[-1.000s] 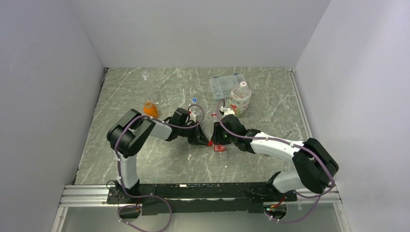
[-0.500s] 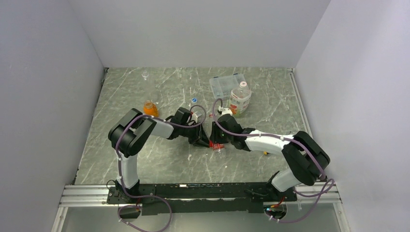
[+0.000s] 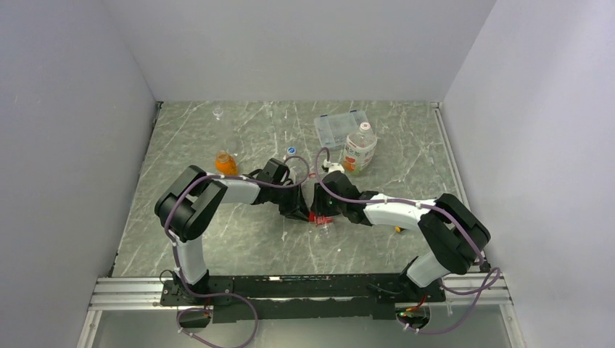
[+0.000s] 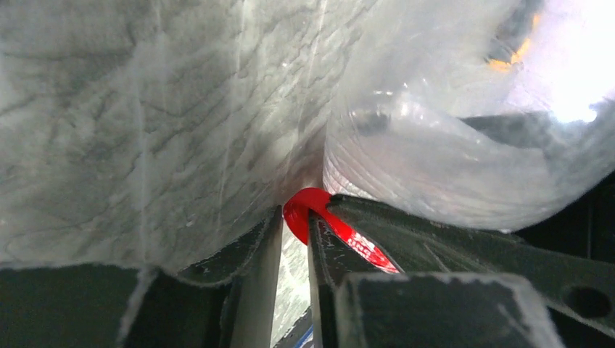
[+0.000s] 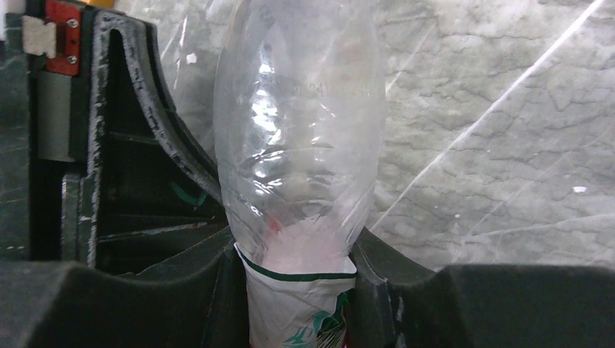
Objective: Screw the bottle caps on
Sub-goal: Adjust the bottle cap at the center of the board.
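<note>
The left pincer (image 4: 294, 230) pinches the red cap (image 4: 306, 209) edge-on, just beside the clear bottle (image 5: 297, 145), which the right pincer (image 5: 301, 272) clamps at its label (image 5: 294, 315), at the middle of the table (image 3: 239, 239). Held so thinly and askew, the cap may well slip free or cross-thread. The label's green print is too cropped to read.

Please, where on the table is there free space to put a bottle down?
The table is bare far-centre, between the tall clear bottle and the compartment box, and near-left, between the left arm and the wall. Crowded: the middle, where the left pincer with the red cap and the right pincer with the clear bottle meet.
</note>
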`<state>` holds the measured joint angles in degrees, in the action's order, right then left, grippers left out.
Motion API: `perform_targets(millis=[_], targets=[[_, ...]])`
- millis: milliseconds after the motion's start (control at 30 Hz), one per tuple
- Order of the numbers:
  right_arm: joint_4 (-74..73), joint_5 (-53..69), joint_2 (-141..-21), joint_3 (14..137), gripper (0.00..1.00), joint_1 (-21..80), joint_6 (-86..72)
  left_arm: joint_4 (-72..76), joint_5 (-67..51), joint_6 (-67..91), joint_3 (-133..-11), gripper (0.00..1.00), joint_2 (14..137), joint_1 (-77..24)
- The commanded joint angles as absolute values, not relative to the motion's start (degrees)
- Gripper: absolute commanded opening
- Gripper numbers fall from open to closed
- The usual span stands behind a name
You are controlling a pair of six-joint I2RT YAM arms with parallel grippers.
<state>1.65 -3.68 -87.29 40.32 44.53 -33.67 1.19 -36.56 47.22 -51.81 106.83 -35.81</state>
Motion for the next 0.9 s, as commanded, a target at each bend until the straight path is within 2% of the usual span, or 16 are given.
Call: perform_targets(millis=[0,133,267,467,633,867], targets=[[3.04,-0.76,-86.6,42.87,0.23,45.44,-35.28,-2.61,-30.72,43.91,-52.8,0.21,105.51,-36.12],[3.02,-0.26,-86.18,43.3,0.22,45.68,-35.59,-2.96,-29.86,43.75,-52.66,0.05,104.79,-36.12],[2.73,-0.26,-86.32,43.59,0.22,45.97,-35.66,-2.56,-29.6,43.85,-52.18,0.0,104.25,-36.12],[2.29,-0.26,-86.03,44.02,0.22,46.39,-35.95,-4.52,-26.88,43.04,-52.0,0.01,102.6,-36.04],[1.86,-0.26,-86.08,44.71,0.22,46.73,-35.95,-4.34,-25.25,42.81,-50.96,0.18,100.46,-36.04],[2.07,-0.26,-87.16,45.43,0.22,47.27,-36.24,-4.7,-23.71,42.57,-50.4,0.2,99.01,-36.04]])
